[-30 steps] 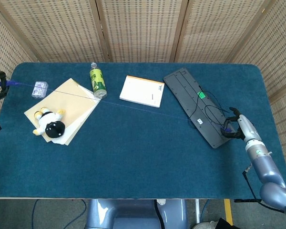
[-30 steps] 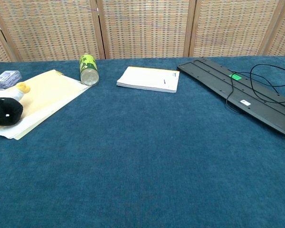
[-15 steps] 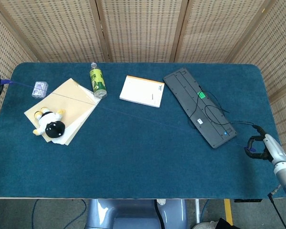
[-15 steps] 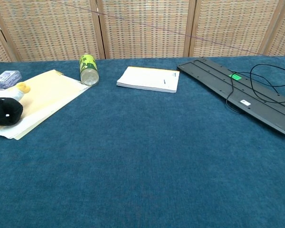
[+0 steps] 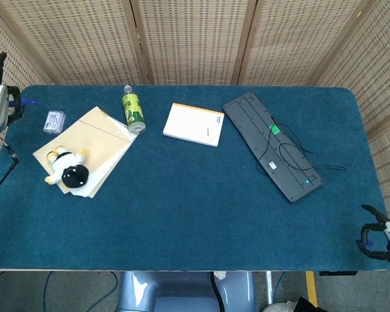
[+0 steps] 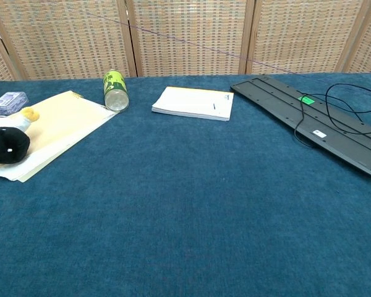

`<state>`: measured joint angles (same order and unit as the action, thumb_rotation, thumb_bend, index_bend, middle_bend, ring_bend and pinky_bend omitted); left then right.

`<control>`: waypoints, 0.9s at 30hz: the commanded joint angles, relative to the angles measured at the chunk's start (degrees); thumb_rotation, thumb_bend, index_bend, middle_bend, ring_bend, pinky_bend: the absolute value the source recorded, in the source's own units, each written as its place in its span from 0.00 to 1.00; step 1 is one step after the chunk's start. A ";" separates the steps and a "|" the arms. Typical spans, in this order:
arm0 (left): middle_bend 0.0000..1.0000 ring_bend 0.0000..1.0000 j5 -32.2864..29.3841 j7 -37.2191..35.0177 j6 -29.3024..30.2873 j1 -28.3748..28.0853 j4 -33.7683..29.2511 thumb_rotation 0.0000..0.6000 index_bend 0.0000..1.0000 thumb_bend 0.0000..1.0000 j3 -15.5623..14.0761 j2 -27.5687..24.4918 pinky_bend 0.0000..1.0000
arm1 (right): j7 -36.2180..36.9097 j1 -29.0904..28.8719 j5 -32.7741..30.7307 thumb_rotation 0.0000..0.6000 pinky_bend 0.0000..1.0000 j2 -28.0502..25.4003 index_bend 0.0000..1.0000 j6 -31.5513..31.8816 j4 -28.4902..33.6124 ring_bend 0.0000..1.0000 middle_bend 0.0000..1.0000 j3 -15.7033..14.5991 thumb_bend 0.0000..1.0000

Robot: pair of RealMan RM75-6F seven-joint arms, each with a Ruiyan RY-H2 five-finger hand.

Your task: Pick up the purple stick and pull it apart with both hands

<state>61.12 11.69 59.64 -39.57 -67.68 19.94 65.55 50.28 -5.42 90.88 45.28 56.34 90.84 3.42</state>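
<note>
We see a counter (image 5: 195,214) covered in dark blue cloth, viewed from above. Taking its middle as the clock's centre, a white notepad (image 5: 194,123) lies flat toward 12 o'clock. Near 11 o'clock a green bottle (image 5: 132,110) lies on its side. Toward 10 o'clock sits a stack of cream papers (image 5: 94,146), the bottle touching its far corner, with a black and white plush toy (image 5: 67,168) resting on the papers' near end. Beyond the papers lies a small clear box (image 5: 54,120). Toward 2 o'clock a black keyboard (image 5: 272,145) lies back side up, set diagonally, its cable (image 5: 292,153) looped over it.
</note>
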 commanded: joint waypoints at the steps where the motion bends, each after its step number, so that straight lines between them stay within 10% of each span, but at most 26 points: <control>1: 0.00 0.00 -5.30 4.10 -4.62 -4.34 5.50 1.00 0.70 0.58 2.29 3.05 0.00 | 2.62 2.19 2.68 1.00 0.00 0.87 0.74 4.16 -3.63 0.00 0.14 -2.85 0.65; 27: 0.00 0.00 -11.53 -0.04 -30.64 -23.30 49.69 1.00 0.71 0.58 5.51 17.34 0.00 | -7.16 7.15 -7.11 1.00 0.00 2.41 0.75 11.07 1.26 0.00 0.15 -6.43 0.64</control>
<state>49.21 12.58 30.94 -61.45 -20.27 25.62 81.47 43.51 1.59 84.08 47.72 67.27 91.79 -2.98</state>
